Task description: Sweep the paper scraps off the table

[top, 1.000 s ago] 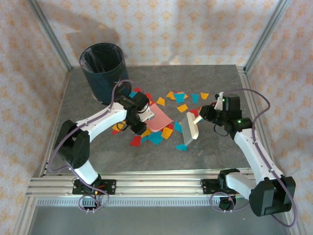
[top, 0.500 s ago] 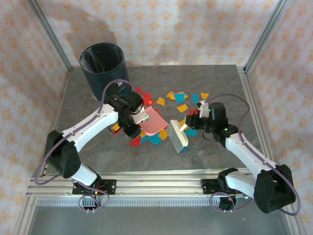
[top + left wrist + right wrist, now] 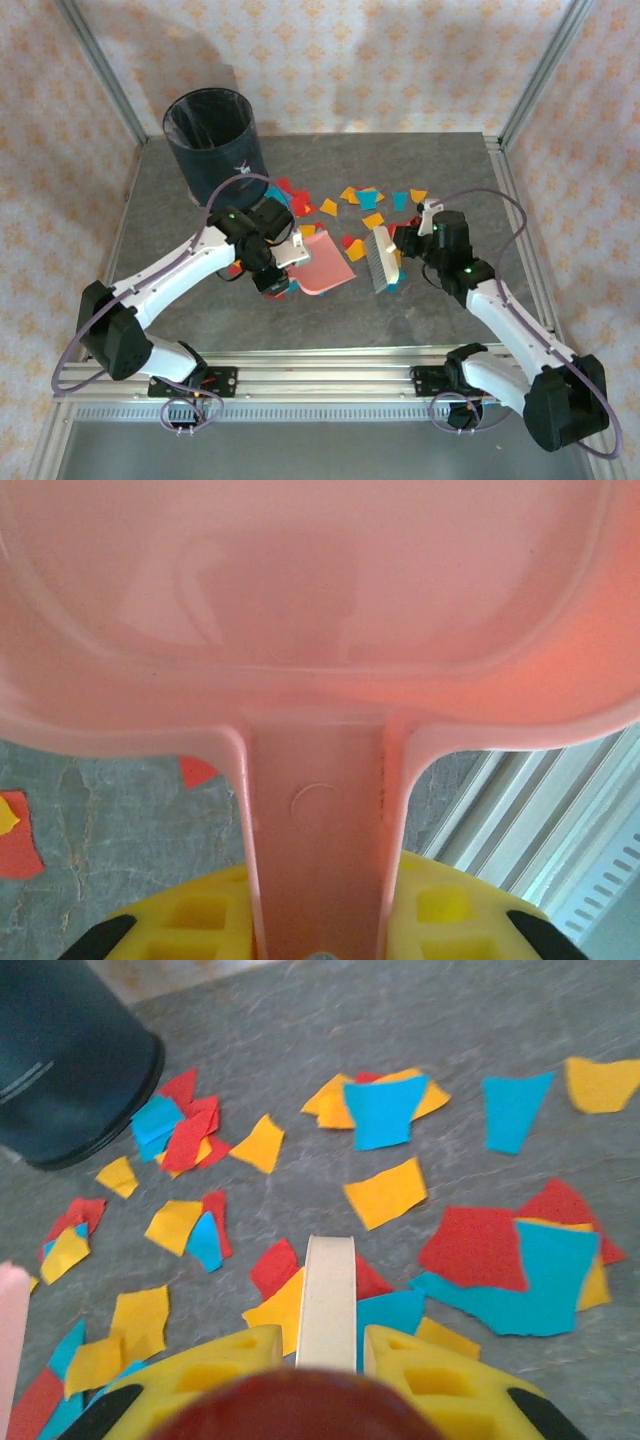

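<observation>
You're mid-sweep. Your left fingers (image 3: 283,262) are clamped on the handle of the pink plastic dustpan (image 3: 326,266), and your right fingers (image 3: 407,241) are shut on the white bristle brush (image 3: 381,258). The red, yellow and blue paper scraps (image 3: 367,198) lie on the dark grey marbled surface (image 3: 180,300) behind both tools. Next, I'd judge, reach the brush past them and drag them panward.

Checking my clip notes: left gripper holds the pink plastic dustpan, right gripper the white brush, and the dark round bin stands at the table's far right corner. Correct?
The dark round bin stands at the far left corner, as the top external view shows; the rest holds.
</observation>
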Tool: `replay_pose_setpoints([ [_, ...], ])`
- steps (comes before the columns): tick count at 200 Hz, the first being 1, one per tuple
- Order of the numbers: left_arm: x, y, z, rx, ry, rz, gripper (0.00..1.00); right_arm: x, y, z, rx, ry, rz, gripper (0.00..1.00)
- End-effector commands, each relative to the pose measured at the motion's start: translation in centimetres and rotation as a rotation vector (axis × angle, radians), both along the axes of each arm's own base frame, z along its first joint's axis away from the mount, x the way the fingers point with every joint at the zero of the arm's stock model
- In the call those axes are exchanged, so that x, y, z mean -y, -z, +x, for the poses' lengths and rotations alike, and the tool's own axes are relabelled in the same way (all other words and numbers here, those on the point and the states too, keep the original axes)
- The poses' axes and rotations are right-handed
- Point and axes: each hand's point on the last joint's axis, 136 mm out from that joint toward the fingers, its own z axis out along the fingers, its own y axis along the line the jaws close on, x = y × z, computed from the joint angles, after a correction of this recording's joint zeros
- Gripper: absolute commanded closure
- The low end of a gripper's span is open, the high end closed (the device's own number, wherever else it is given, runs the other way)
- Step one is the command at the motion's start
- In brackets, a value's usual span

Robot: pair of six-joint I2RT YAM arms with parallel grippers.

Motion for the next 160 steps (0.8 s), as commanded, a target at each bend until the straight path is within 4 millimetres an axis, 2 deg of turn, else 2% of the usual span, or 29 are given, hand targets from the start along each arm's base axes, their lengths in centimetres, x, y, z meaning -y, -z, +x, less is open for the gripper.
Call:
replay_pose_setpoints([
  [1,1.0,0.3,-0.2,-0.009,0.060,-0.003,1.00,1.0,-1.4,-0.2,0.050,0.038,-0.032,1.00],
  [30,2.0,0.8,-0.1,-0.028,0.093,0.027,1.00,0.5,-4.3,-1.1,0.108,0.007,0.025,1.00],
  [51,2.4,1.5,-0.2,-0.051,0.108,0.070,1.00,1.7,-5.5,-1.5,0.130,0.057,-0.011,1.00],
  [87,3.1,2.4,-0.9,-0.104,0.139,0.122,1.00,5.4,-4.9,-2.0,0.064,0.194,-0.184,1.00],
  [105,3.4,2.7,-1.1,-0.122,0.148,0.140,1.00,6.5,-4.6,-2.2,0.052,0.231,-0.247,1.00],
  [160,3.9,3.5,-0.5,-0.136,0.135,0.217,1.00,7.1,-3.3,-2.8,0.009,0.226,-0.311,1.00],
])
